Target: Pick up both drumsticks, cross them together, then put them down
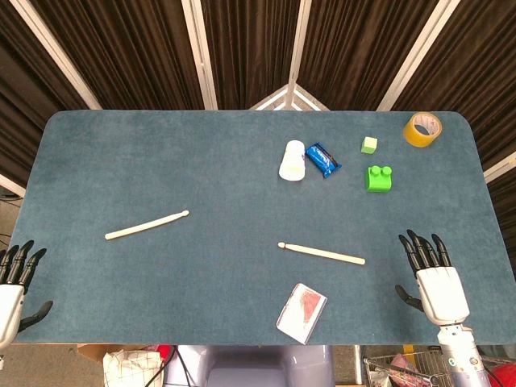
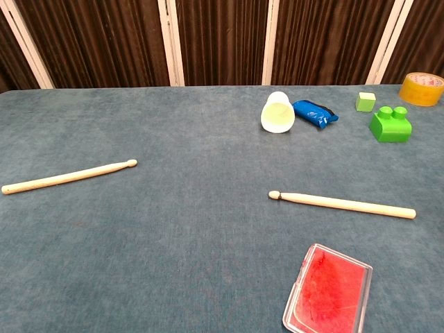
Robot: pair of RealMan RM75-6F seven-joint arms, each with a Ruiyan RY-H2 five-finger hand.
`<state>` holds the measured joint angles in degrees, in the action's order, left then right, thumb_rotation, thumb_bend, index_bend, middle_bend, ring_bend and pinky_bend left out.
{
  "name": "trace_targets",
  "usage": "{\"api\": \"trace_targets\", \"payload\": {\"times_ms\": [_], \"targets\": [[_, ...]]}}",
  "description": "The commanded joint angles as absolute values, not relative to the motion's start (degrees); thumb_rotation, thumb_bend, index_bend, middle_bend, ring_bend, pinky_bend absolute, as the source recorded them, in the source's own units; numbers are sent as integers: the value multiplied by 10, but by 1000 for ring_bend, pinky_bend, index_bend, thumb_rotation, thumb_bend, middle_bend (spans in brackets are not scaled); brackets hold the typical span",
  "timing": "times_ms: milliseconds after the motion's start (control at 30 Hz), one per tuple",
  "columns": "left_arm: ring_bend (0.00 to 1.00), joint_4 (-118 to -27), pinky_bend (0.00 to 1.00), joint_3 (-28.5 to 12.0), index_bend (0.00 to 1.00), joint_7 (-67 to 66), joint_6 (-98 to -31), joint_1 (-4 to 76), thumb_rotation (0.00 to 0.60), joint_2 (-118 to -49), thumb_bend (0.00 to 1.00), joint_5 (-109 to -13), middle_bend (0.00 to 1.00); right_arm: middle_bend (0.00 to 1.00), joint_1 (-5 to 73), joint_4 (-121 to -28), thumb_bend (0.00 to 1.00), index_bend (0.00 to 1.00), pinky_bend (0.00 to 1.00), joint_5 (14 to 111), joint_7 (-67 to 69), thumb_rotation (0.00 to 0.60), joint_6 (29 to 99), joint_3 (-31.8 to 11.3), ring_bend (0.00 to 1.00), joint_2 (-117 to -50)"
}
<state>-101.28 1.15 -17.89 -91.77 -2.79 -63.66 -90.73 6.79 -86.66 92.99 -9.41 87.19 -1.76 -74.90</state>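
Two pale wooden drumsticks lie flat and apart on the blue table. The left drumstick points its tip toward the middle. The right drumstick has its tip at its left end. My left hand hovers over the near-left table edge, fingers spread, holding nothing, well left of its stick. My right hand hovers at the near right, fingers apart and empty, a short way right of the right drumstick's butt end. Neither hand shows in the chest view.
A clear case with a red inside lies near the front edge, just below the right drumstick. At the back right are a tipped white cup, a blue packet, a green brick, a small green cube and a tape roll.
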Motion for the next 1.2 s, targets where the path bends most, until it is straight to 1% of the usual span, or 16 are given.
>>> {"api": "trace_targets", "payload": {"times_ms": [33,500,600,733,867,1000,1033,1067,1133,1200], "targets": [[0,-1013,0,12,123,-181,-917,-28,600,-637,295,-908,0,61,67,-869,220,1,10,928,-92,600,871,-18,138,-749],[0,-1013,0,9,122,-181,-924,-31,600,-638,295,-908,0,62,69,-869,220,3,11,927,-92,600,866,-18,140,-750],[0,-1013,0,9,122,-180,-925,-31,600,-639,295,-909,0,65,68,-870,220,16,11,928,-89,600,868,-17,150,-750],[0,-1013,0,9,122,-181,-922,-30,600,-639,295,-907,0,102,67,-873,221,73,10,931,-80,600,873,-17,165,-755],[0,-1013,0,8,122,-178,-923,-31,600,-638,294,-907,0,162,67,-883,220,122,10,926,-62,600,866,-14,174,-761],[0,-1016,0,8,122,-168,-927,-33,600,-634,295,-908,0,239,66,-913,221,195,10,914,-30,600,852,-9,198,-760],[0,-1016,0,7,122,-163,-929,-34,600,-632,295,-906,0,264,66,-933,221,221,10,906,-15,600,845,-9,210,-761],[0,-1016,0,4,122,-158,-930,-34,600,-631,295,-899,0,289,72,-953,220,252,11,893,-9,600,836,-18,221,-768],[0,-1015,0,2,122,-154,-926,-33,600,-629,295,-893,0,317,83,-972,220,295,10,856,-50,600,811,-34,234,-772],[0,-1015,0,1,122,-153,-923,-31,600,-628,295,-891,0,324,100,-995,220,306,10,811,-102,600,777,-52,236,-773]]}}
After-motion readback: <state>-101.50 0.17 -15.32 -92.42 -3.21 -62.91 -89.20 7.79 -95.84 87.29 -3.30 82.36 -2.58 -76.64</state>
